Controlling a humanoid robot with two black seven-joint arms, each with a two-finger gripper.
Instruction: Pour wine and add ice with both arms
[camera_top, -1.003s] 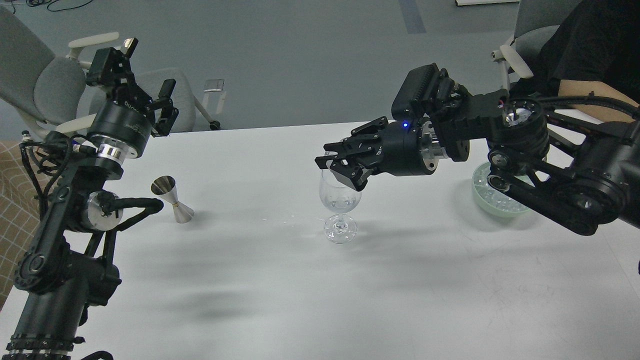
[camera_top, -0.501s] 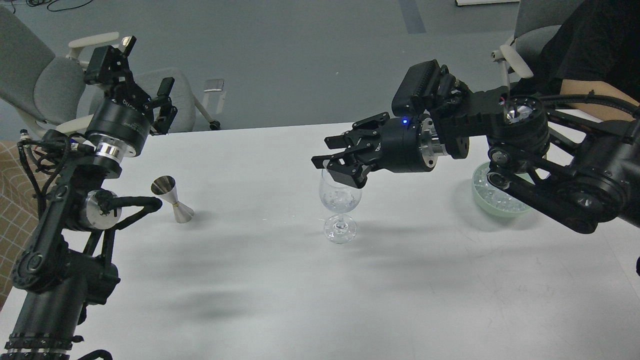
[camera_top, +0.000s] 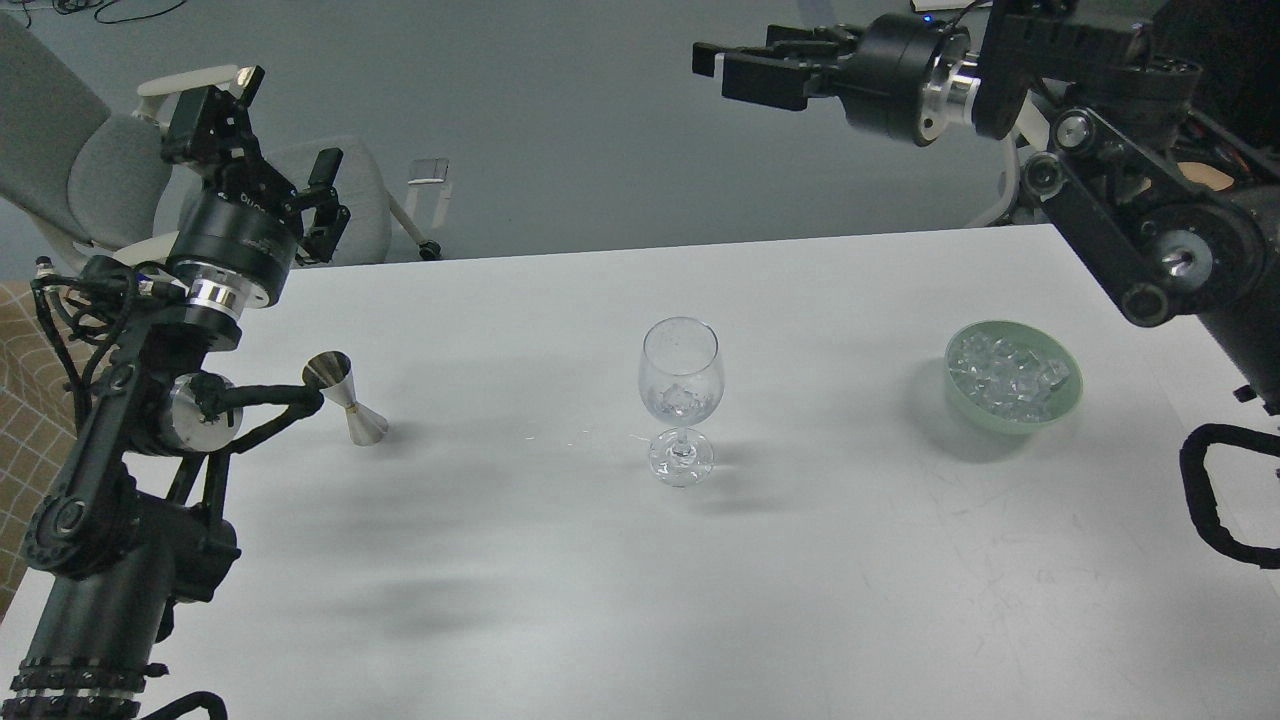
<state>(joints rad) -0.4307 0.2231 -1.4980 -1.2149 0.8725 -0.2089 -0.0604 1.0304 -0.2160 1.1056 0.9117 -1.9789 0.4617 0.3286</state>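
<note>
High at the upper right, the right arm (camera_top: 1110, 190) reaches out level over the floor beyond the table's far edge, and its right gripper (camera_top: 722, 70) points left with both fingers spread apart and nothing between them. On the left side, the left arm (camera_top: 130, 420) rises from the lower corner and bends upward, so that the left gripper (camera_top: 275, 150) stands above the table's far left corner with its fingers splayed wide and empty.

Near the middle of the white table (camera_top: 560, 600) a clear stemmed glass (camera_top: 680, 400) stands upright. Some ice (camera_top: 682, 400) rests in the bottom of its bowl; whether wine lies around it I cannot tell, since the liquid is too clear to make out. To the right, well apart from the glass, a pale green bowl (camera_top: 1060, 410) holds a heap of ice cubes (camera_top: 1010, 372). To the left of the glass, just beside the left arm's lower joint, a small steel measuring cup (camera_top: 345, 398) stands on the table, tilted a little.
</note>
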